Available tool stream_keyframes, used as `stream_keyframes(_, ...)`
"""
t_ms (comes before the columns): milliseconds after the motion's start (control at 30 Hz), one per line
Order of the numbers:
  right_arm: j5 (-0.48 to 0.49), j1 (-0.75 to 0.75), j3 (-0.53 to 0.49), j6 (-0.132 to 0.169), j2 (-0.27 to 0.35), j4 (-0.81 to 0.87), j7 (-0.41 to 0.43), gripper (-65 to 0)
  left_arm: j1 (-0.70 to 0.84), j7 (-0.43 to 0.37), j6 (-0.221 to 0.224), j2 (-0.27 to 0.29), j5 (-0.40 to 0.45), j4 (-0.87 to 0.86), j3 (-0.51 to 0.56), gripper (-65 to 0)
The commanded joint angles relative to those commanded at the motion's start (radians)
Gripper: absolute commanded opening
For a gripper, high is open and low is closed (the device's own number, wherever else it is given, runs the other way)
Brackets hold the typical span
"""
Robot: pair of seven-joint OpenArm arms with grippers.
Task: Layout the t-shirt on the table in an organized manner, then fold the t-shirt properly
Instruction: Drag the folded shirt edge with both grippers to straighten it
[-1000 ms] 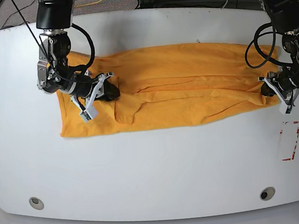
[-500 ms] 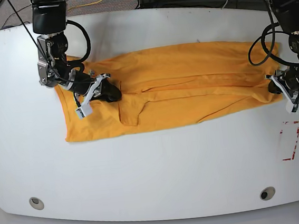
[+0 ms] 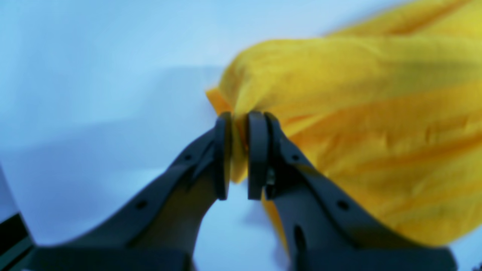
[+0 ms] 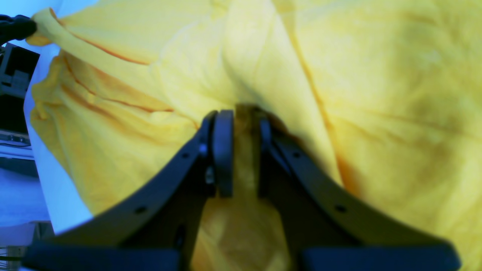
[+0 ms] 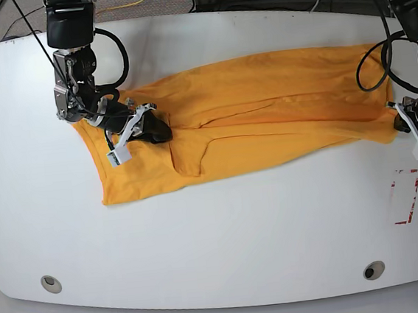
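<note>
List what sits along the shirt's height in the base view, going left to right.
Bare table → right gripper, shut on the t-shirt → the shirt's long body → left gripper, shut on its far end.

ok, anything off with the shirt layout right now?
Yes. The t-shirt lies as a narrow band doubled over lengthwise, askew across the table, with creases mid-body. The left gripper pinches one end, the right one the cloth well in from the other end.
</note>
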Motion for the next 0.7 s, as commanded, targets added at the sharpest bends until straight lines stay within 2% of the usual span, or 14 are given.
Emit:
stream_keyframes(433,0.002,0.0,-0.005,0.0,-0.026,0.0,0.0,-56.0,0.089,0.086,0.0,0.0,-0.003,0.196,-0.003,-59.3)
stream_keyframes(700,0.002,0.0,-0.006,0.0,-0.028,0.0,0.0,-56.0,0.146,0.087,0.0,0.0,-0.003,0.218,-0.005,-57.6)
